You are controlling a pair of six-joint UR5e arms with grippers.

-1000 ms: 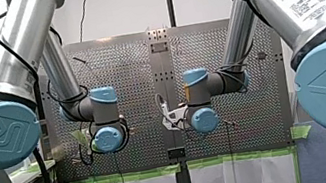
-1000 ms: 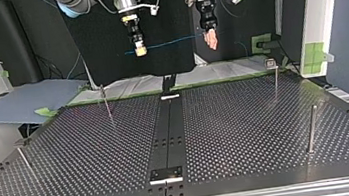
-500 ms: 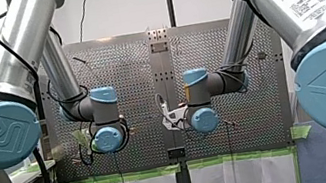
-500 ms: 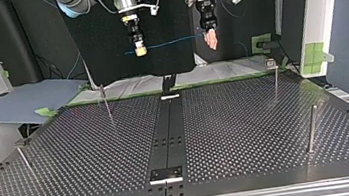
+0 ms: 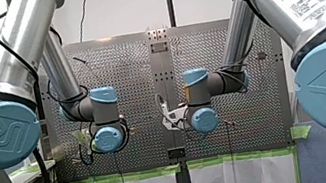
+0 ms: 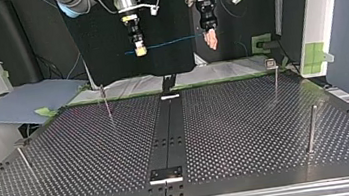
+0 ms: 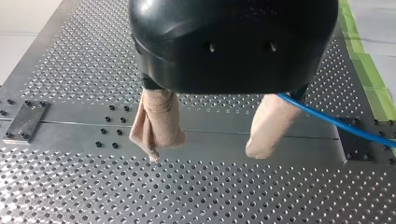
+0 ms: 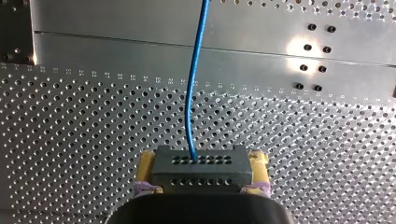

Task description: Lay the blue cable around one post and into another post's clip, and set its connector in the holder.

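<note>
In the right wrist view my right gripper (image 8: 202, 159) is shut on the black connector (image 8: 201, 169), with a yellow pad on each side of it. The blue cable (image 8: 192, 84) runs out of the connector, ahead over the perforated table. In the top view it hangs (image 6: 170, 42) between my right gripper (image 6: 140, 51) and my left gripper (image 6: 211, 39), both high above the table's far edge. My left gripper (image 7: 205, 151) stands open, its beige-padded fingers (image 7: 156, 123) wide apart. The cable (image 7: 327, 120) passes beside one finger, and nothing lies between the two.
Thin metal posts stand on the table in the top view: one at far left (image 6: 106, 102), one at far right (image 6: 275, 79), one at near right (image 6: 312, 129), one at near left (image 6: 24, 160). A dark centre strip carries a plate (image 6: 166, 173) at its near end.
</note>
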